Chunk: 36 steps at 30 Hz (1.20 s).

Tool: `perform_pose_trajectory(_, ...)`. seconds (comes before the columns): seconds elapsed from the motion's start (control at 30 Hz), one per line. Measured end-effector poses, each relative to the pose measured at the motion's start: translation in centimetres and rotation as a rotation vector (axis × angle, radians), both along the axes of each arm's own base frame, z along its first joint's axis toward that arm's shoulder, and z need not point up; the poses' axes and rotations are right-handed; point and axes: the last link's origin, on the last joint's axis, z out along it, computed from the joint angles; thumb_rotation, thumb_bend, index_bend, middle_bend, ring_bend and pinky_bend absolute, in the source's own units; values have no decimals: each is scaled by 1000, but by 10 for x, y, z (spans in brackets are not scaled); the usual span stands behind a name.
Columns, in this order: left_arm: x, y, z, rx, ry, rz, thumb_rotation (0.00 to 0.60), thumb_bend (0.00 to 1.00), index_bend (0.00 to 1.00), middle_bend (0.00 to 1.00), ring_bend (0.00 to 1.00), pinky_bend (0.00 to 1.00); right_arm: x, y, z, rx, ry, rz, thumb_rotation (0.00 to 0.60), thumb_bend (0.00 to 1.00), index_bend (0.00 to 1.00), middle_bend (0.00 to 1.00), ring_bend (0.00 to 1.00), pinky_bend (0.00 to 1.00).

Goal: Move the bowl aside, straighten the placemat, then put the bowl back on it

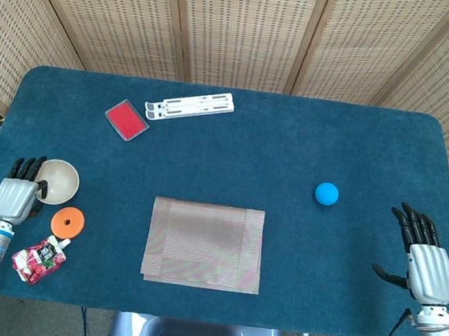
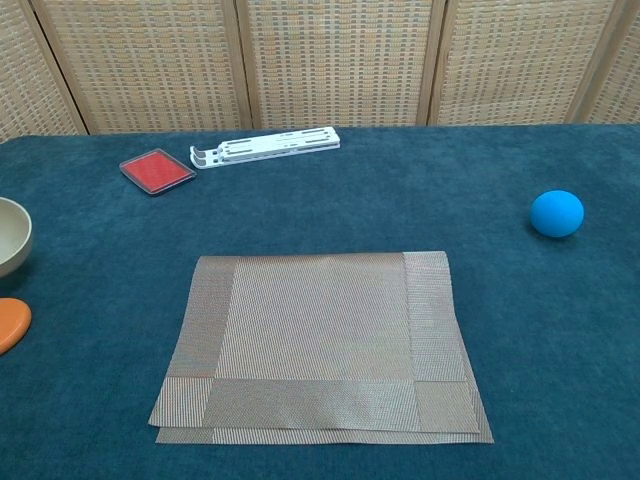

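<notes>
- The placemat [image 1: 204, 244] lies near the table's front edge, at about 6 o'clock from the table's centre, with nothing on it; in the chest view it looks folded over on itself, the layers not quite matching along the front and right borders.
- The snack pouch [image 1: 37, 260] and the orange disc [image 1: 67, 221] sit at the near left, at about 8 o'clock.
- The left hand [image 1: 15, 197] is just behind them, at about 9 o'clock near the table's left edge, its fingers on the rim of the bowl [image 1: 55, 180]; it holds the bowl there, though whether the bowl already rests on the cloth cannot be told.
- The right hand [image 1: 425, 260] hovers at about 4 o'clock by the right edge, fingers spread, holding nothing.
- The blue ball [image 1: 326, 193] sits at about 3 o'clock, well apart from the mat.
- The red pad [image 1: 126, 119] and the white folding stand [image 1: 189, 104] lie at about 11 o'clock, toward the far edge.
- Judgement: the first step, moving the bowl aside, looks all but complete.
- The next move calls for letting go of the bowl, then bringing a hand to the mat's border to square it with the table edge.
</notes>
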Motion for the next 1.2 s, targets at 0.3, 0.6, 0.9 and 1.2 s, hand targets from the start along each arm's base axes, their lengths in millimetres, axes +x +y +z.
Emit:
perform_pose_trajectory(0.3, -17, -3, 0, -15, 31, 87, 600, 222, 198, 0, 0, 0, 0, 1, 0, 0, 1, -3, 600, 30, 40, 0, 0, 0)
perform_pose_trajectory(0.6, -5, -2, 19, 43, -31, 47, 600, 90, 0, 0, 0, 0, 1, 1, 0, -3, 2, -1, 600, 30, 41, 0, 0, 0)
perform_pose_trajectory(0.9, 28, -8, 26, 50, -105, -38, 600, 95, 119, 0, 0, 0, 1, 1, 0, -6, 1, 2, 600, 29, 40, 0, 0, 0)
perform_pose_trajectory(1.2, 104, -30, -5, -69, -159, -248, 600, 119, 409, 0, 0, 0, 0, 0, 3, -14, -8, -1, 600, 30, 40, 0, 0, 0)
